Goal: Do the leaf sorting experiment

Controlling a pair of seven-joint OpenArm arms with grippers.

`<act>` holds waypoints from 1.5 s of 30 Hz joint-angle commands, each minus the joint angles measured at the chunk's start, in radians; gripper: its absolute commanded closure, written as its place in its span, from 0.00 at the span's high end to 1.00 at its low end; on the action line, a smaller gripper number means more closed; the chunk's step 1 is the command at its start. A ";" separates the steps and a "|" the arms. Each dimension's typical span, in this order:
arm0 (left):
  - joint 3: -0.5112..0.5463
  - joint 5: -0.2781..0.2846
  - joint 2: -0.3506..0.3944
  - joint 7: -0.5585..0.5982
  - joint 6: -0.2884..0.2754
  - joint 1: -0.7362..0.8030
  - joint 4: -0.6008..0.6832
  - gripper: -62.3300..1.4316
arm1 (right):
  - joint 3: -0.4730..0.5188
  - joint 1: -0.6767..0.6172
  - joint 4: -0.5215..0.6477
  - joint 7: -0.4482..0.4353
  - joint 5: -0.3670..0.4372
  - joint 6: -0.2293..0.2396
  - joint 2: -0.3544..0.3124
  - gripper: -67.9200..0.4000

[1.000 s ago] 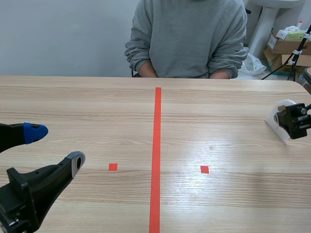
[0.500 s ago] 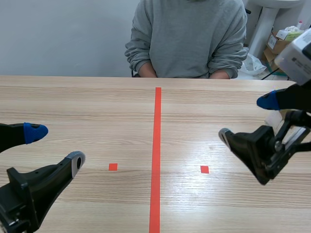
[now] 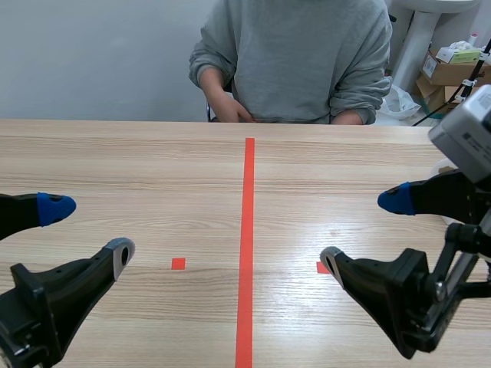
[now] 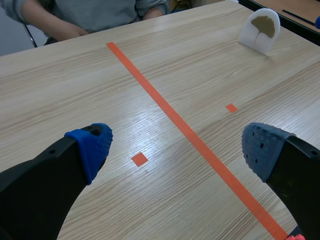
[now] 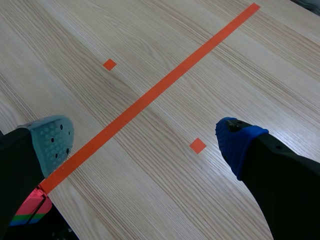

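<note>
1. Grey wall [image 3: 92,54] behind; cardboard boxes [image 3: 453,69] far right.
2. Wooden table [image 3: 153,153], orange tape line [image 3: 247,230] down the middle; person [image 3: 307,54] seated across.
3. Left gripper [image 3: 88,232], right gripper [image 3: 364,231]: jaws apart, nothing between.
4. White holder [image 4: 260,30] near the table's far right edge.

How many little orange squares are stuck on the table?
2. One square lies left of the long orange line; the second square lies right of it. None seem hidden.

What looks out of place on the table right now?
Nothing is spilled or damaged. Nothing looks out of place. Only a white object sits near the table's right edge.
</note>
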State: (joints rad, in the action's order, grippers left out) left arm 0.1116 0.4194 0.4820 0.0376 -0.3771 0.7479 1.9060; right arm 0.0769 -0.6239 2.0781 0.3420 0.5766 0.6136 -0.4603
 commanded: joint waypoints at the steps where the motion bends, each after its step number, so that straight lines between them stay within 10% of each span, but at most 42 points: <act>1: 0.006 0.006 -0.005 0.018 -0.003 -0.003 0.018 0.89 | 0.003 0.017 -0.006 -0.013 0.011 0.002 -0.011 0.85; 45: 0.006 0.006 -0.005 0.014 -0.003 -0.003 0.018 0.89 | 0.003 0.026 -0.006 0.011 -0.023 -0.003 -0.011 0.85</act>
State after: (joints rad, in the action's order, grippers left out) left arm 0.1116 0.4194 0.4820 0.0353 -0.3771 0.7479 1.9060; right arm 0.0769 -0.6075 2.0727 0.3607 0.5423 0.6140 -0.4603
